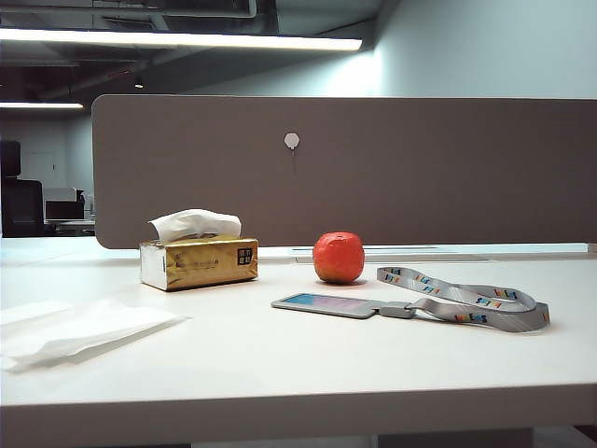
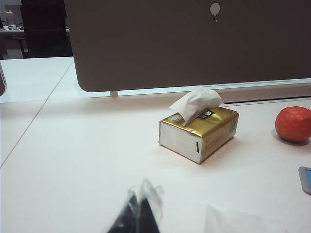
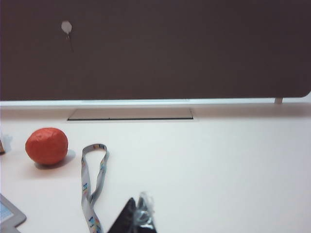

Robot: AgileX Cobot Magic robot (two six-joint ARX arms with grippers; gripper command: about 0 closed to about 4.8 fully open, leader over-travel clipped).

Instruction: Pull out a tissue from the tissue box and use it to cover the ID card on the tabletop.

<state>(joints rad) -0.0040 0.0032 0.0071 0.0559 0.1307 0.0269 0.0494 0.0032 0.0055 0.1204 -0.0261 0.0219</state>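
Observation:
The gold tissue box [image 1: 199,263] stands on the white tabletop [image 1: 308,364] at the left, with a white tissue [image 1: 196,224] poking out of its top. In the left wrist view the tissue box [image 2: 199,133] and its tissue [image 2: 197,103] lie well ahead of my left gripper [image 2: 138,209], which is shut and empty. The ID card [image 1: 326,304] lies flat and uncovered near the middle, clipped to a grey lanyard [image 1: 466,303]. My right gripper [image 3: 138,214] is shut and empty, beside the lanyard [image 3: 92,179]. A corner of the ID card [image 3: 9,213] shows. Neither arm appears in the exterior view.
A red-orange fruit [image 1: 338,257] sits to the right of the box, just behind the card. A loose heap of white tissue [image 1: 84,329] lies at the front left. A grey-brown divider panel [image 1: 373,168] closes off the back edge.

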